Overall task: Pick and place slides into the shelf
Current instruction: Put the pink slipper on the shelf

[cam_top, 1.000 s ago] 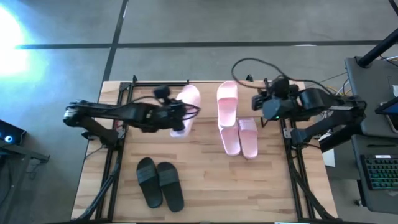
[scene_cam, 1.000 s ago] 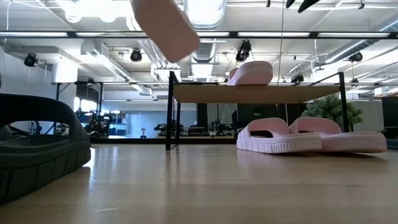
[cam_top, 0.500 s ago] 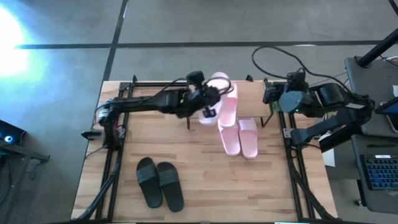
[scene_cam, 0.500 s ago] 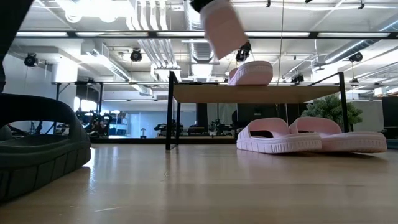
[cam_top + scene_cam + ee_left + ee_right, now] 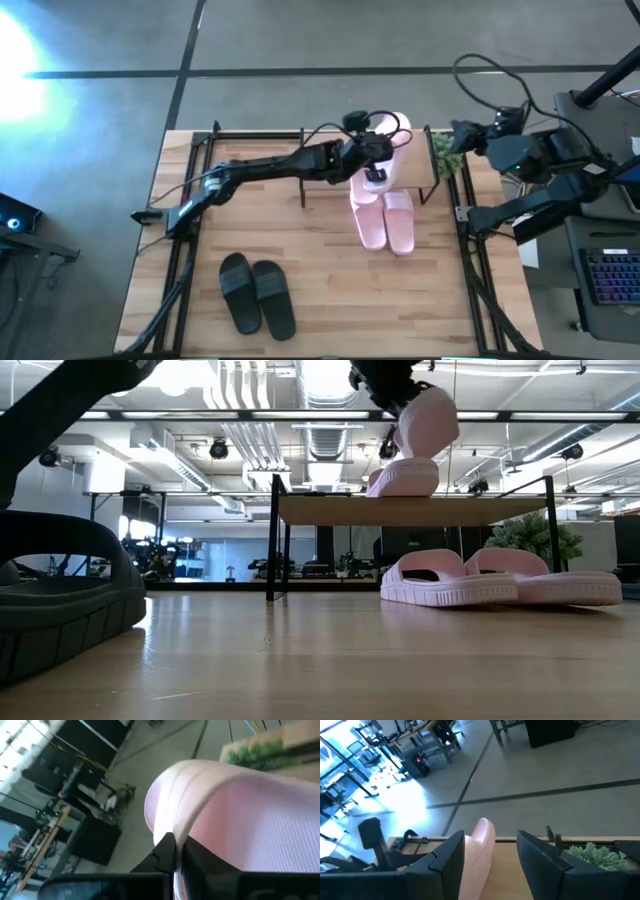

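From my remote station, I see the left gripper [image 5: 378, 165] reaching across the table, clamped on a pale pink wide-strap slide [image 5: 396, 133] and holding it tilted above the small light-wood shelf on thin black legs [image 5: 410, 510]. In the low view that held slide [image 5: 428, 422] hangs just above another pale pink slide [image 5: 404, 478] resting on the shelf's top board; I cannot tell whether the two touch. The left wrist view shows the dark fingers [image 5: 167, 851] pinching the pink edge of the slide [image 5: 240, 815].

A pair of pale pink slides [image 5: 384, 218] lies on the large wooden table [image 5: 330, 300], partly under the shelf; the low view shows them side by side [image 5: 500, 580] on the table surface. A pair of black slides [image 5: 257, 293] sits near the table's front, well apart from the shelf.

The right gripper [image 5: 490, 857] waits at the table's right edge, its fingers [image 5: 540, 857] spread apart and holding nothing, facing the shelf and a small green plant [image 5: 592, 856] beside it.
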